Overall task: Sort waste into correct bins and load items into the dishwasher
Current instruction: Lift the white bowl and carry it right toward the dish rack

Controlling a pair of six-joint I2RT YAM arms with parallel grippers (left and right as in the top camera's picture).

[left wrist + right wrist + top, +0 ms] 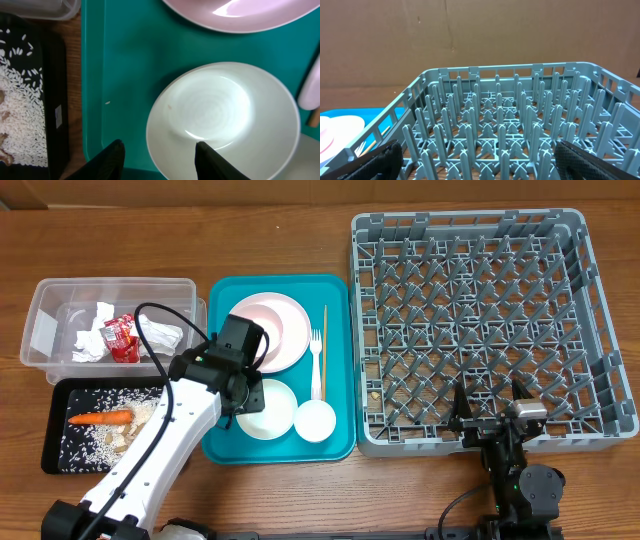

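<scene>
On the teal tray (226, 305) lie a pink plate (278, 328), a white bowl (270, 410), a smaller white bowl (315, 421), a white fork (316, 365) and a wooden stick (325, 338). My left gripper (238, 394) is open and empty, low over the tray. In the left wrist view its fingers (159, 147) straddle the left rim of the white bowl (225, 120), below the pink plate (240, 15). My right gripper (492, 408) is open and empty at the near edge of the grey dish rack (465, 220). The right wrist view shows the fingers (480, 157) over the rack's pegs (510, 125).
A clear tub (110, 283) at the left holds crumpled napkins (90, 340) and a red wrapper (122, 338). A black tray (58, 395) in front of it holds a carrot (100, 418) and pale scraps (105, 438). The rack holds no dishes.
</scene>
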